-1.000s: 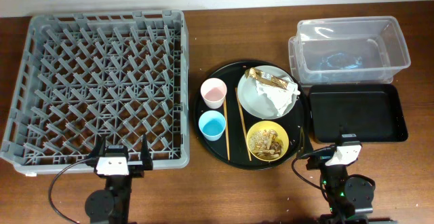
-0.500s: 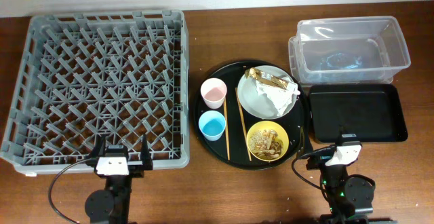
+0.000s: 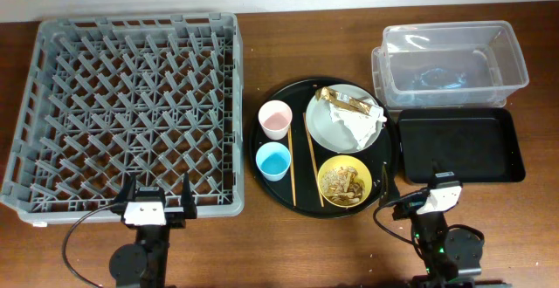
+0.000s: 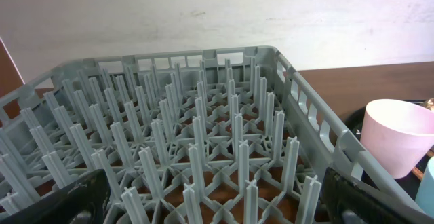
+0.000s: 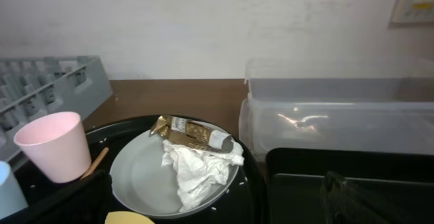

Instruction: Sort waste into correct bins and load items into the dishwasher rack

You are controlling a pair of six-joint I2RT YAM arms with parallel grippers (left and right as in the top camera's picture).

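Dishwasher rack (image 3: 234, 113) fills the left half of the table (image 3: 288, 244), and its pegs carry nothing. Its right wall runs close to the round black tray (image 3: 297, 96), with only a narrow strip of bare wood between them. Bare wood also lies along the near edge, between the two arms.

At the far right stands the clear tub (image 3: 445, 28). The black rectangular tray (image 3: 458, 148) sits just in front of it; their edges meet or nearly meet. The rectangular tray's left edge lies just beside the round tray's rim.

On the round tray, the grey-green plate (image 3: 325, 131) sits at the far right with the crumpled napkin (image 3: 358, 126) on it. The gold-brown wrapper (image 3: 349, 103) lies across the plate's far edge. The yellow bowl (image 3: 319, 181), in front of the plate, holds brown food scraps (image 3: 345, 183). The pink cup (image 3: 274, 119) and blue cup (image 3: 273, 161) stand upright at the left, right beside the rim. One chopstick (image 3: 291, 161) lies between the cups and the bowl, the other (image 3: 313, 153) along the plate's left edge.

The left gripper (image 3: 158, 194) hangs at the rack's near wall, fingers spread wide, holding nothing. The right gripper (image 5: 210, 207) hangs raised at the near edge, where the two trays meet. Its fingers are wide apart too, and nothing is between them.
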